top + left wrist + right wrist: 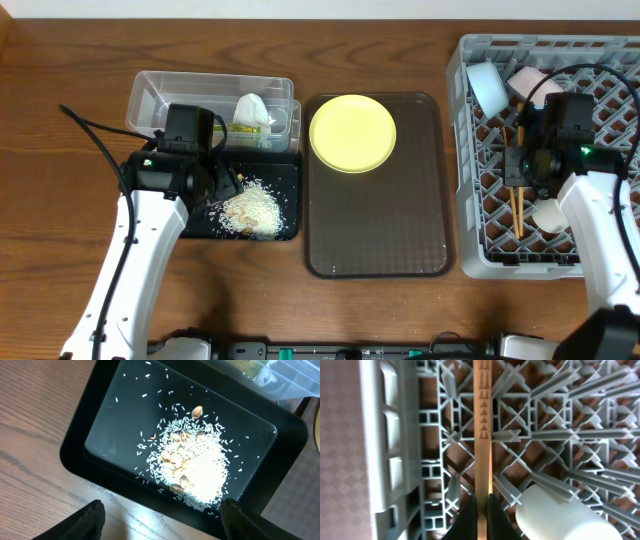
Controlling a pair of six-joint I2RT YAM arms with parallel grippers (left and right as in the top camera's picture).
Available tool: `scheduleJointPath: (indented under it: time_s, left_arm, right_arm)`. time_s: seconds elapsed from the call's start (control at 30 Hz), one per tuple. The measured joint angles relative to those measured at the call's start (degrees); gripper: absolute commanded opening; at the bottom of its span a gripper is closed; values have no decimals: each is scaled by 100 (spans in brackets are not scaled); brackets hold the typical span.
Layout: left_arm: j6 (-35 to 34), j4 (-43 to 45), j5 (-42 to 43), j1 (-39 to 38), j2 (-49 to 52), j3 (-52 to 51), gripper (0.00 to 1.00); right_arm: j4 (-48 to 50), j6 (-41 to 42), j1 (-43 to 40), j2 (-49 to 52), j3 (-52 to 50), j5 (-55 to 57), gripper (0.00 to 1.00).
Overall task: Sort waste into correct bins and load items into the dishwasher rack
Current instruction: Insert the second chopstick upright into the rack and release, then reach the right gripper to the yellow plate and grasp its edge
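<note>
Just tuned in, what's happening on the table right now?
The right arm holds the thin wooden chopsticks, jaws shut, over the grey plastic dishwasher rack. The left arm hovers, jaws open, above the shallow black tray of whitish rice scraps. The round yellow plate sits on the brown serving tray.

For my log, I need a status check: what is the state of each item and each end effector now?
Yellow plate: on brown tray, not loaded.
Rice scraps: piled in black tray.
Napkin: in clear tub.
Chopsticks: in rack, gripped by right end effector.
White cup: in rack.
Left end effector: open, above black tray.
</note>
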Motion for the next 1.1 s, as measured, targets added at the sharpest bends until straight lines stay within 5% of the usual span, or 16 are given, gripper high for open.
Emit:
scheduleJointPath:
  time_s: [0.1, 0.4, 0.7, 1.1]
  left_arm:
    - [0, 2, 0, 0, 0, 0, 77]
    - [0, 2, 2, 0, 0, 0, 77]
    - [0, 0, 2, 0, 0, 0, 77]
    - [0, -4, 0, 0, 0, 0, 77]
  right_arm:
    - [57, -66, -9, 83, -2, -15, 30]
    - [509, 129, 101, -22, -2, -787, 34]
    - [1294, 898, 1388, -35, 7, -1606, 36]
    - [2225, 2697, 2647, 1838, 11, -656, 38]
